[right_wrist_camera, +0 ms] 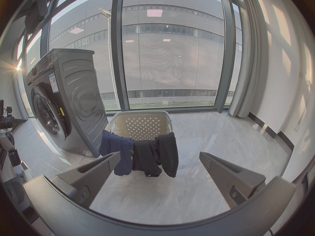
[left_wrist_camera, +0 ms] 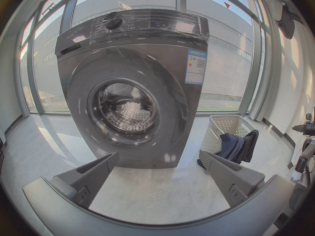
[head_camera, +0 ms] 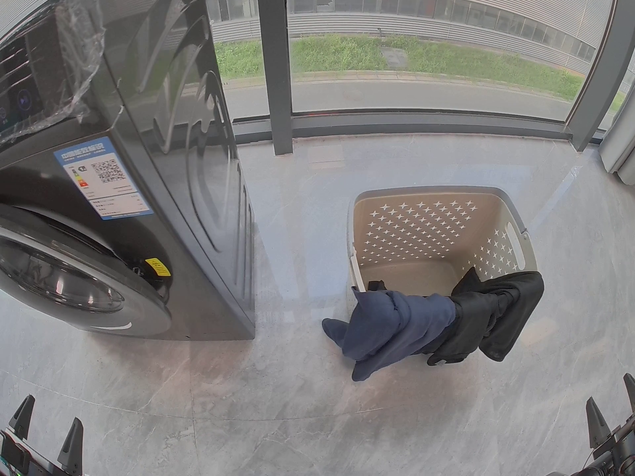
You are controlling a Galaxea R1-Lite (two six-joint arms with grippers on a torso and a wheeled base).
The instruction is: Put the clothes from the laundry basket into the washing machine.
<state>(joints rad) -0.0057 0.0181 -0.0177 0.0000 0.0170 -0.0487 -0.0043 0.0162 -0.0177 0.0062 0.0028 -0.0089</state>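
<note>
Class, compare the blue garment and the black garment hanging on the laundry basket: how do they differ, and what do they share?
Colour: the blue garment is lighter than the black garment. Place: the blue garment hangs nearer the washing machine, the black garment farther from it. Both drape over the near rim of the laundry basket, touching.

Daylight through window, lens flare, bowed edges

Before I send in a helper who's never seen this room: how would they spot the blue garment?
Right of the grey washing machine stands a beige laundry basket. Two garments hang over its near rim; the blue garment is on the machine's side, the black garment beside it.
</note>
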